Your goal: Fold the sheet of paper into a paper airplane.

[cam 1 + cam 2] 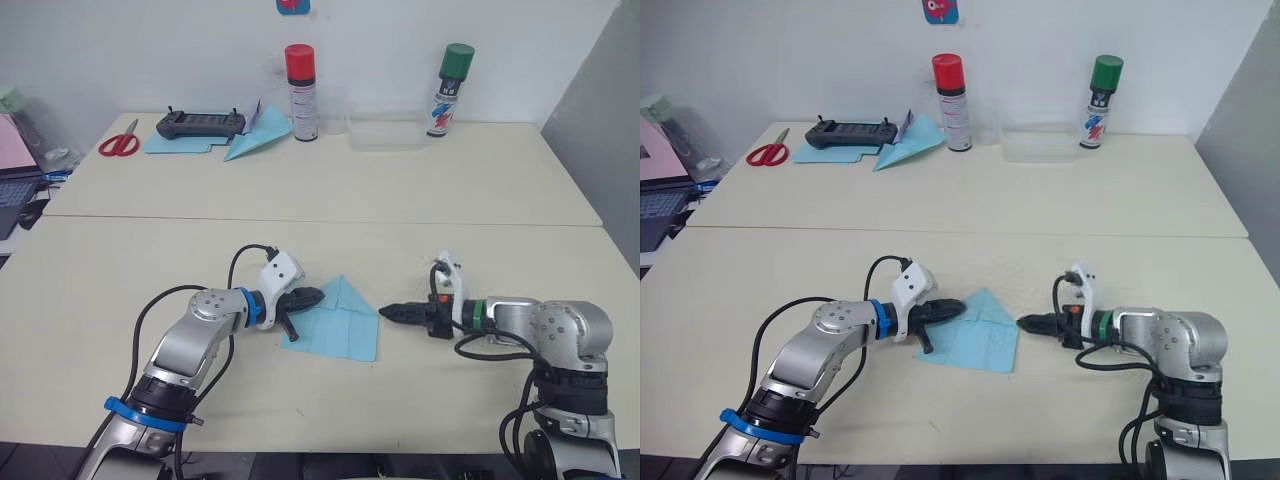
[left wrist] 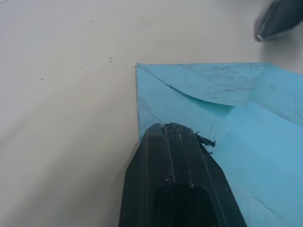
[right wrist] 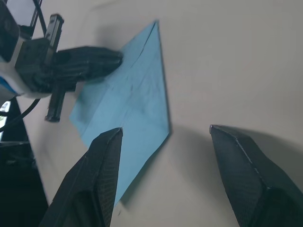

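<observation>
From the head views, your sheet of paper (image 1: 335, 322) lies flat on the near desk (image 1: 120, 270) between both arms, corners folded to a point but no wings or ridge, so I judge most folding remains. The left gripper (image 1: 308, 297) presses its left edge, fingers closed together; the right gripper (image 1: 392, 313) sits just off the right edge. The left wrist view shows the pressed corner. In the right wrist view the fingers (image 3: 102, 161) spread wide, with the paper just beyond them.
</observation>
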